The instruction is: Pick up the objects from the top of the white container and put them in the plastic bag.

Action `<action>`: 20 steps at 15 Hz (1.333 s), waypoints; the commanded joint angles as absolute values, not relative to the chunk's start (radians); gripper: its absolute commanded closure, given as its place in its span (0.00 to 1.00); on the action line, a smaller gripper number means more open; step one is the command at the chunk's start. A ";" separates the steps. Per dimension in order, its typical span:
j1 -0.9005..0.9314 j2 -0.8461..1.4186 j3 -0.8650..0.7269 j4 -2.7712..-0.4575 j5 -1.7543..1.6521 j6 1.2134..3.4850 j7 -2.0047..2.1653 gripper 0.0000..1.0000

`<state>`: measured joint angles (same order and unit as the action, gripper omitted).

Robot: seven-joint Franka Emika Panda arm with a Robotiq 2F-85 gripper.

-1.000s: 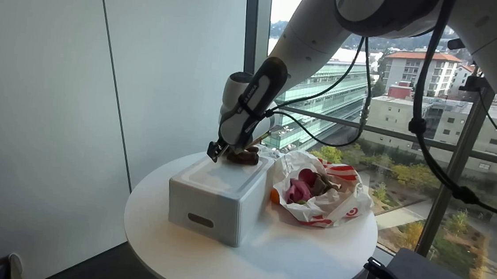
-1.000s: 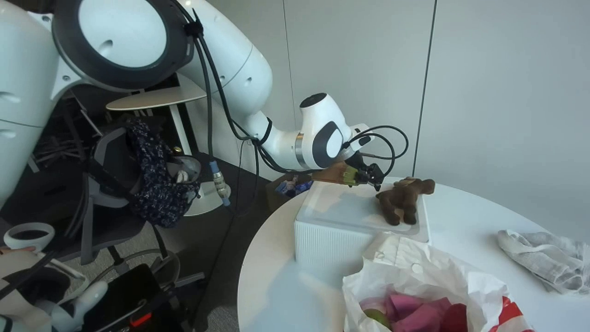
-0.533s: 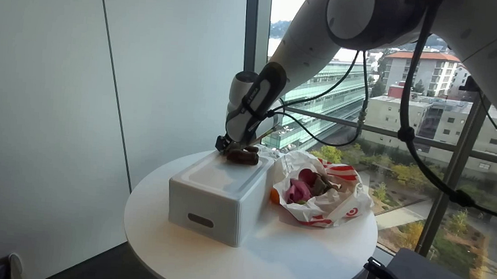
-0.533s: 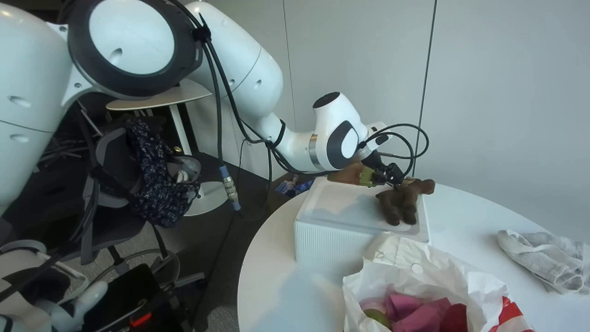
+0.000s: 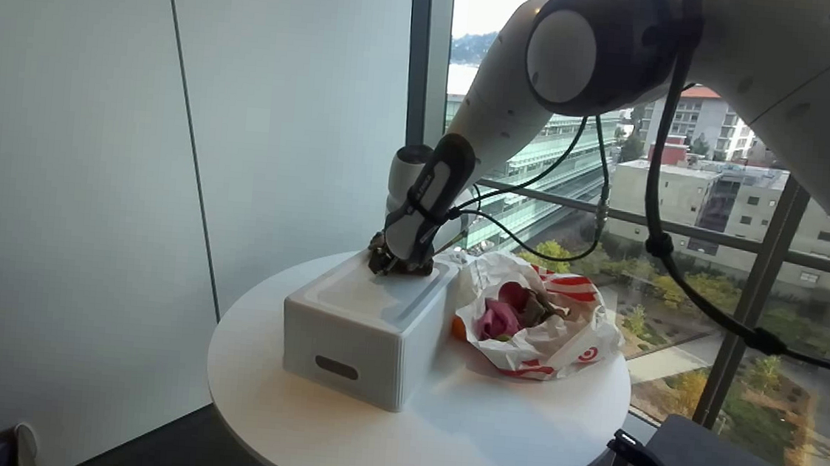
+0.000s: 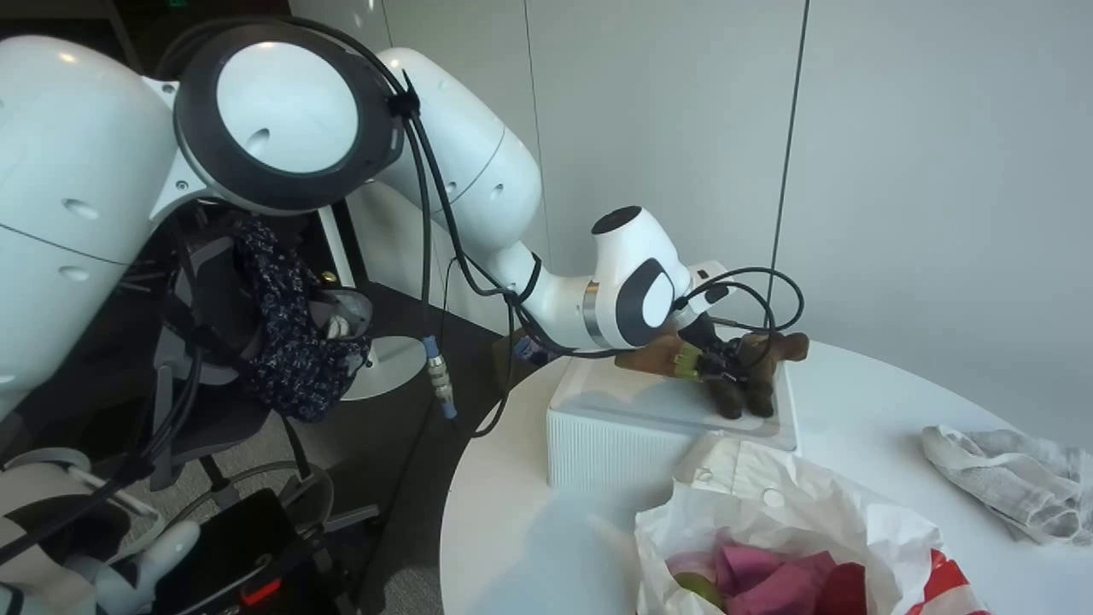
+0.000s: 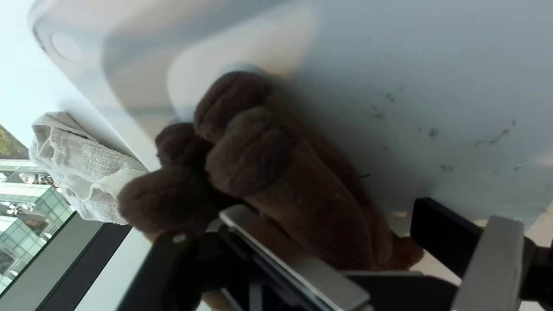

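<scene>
A brown plush animal (image 6: 758, 397) lies on top of the white container (image 6: 615, 448), near its edge on the bag side. My gripper (image 6: 736, 363) is low over the lid with its jaws at the plush and hides part of it. In the wrist view the gripper (image 7: 332, 211) is open, with a part of the plush (image 7: 311, 198) between the spread fingers. One finger overlaps the plush; a gap shows at the other finger. The white plastic bag (image 5: 588, 335) with red marks stands open on the table beside the container (image 5: 343, 342), holding pink, red and green things.
A grey-white mesh cloth (image 6: 1016, 483) lies on the round white table (image 6: 512, 534) behind the bag; it also shows in the wrist view (image 7: 90, 168). An orange thing (image 5: 458, 328) sits between container and bag. The window stands behind the bag.
My gripper has moved across the lid toward the plush and then down over it, jaws now straddling it. The plush and the container have shifted very slightly.
</scene>
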<state>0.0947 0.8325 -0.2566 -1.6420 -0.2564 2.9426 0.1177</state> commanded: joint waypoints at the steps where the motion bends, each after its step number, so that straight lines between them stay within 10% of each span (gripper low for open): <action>1: 0.098 0.853 -0.263 -1.611 -0.232 2.970 0.116 0.42; 9: 0.136 0.768 -0.342 -1.707 -0.239 3.047 0.126 0.99; 16: 0.300 0.550 -0.593 -1.865 -0.261 3.263 0.193 0.97; 20: 0.463 0.345 -0.804 -2.022 -0.307 2.985 0.187 0.94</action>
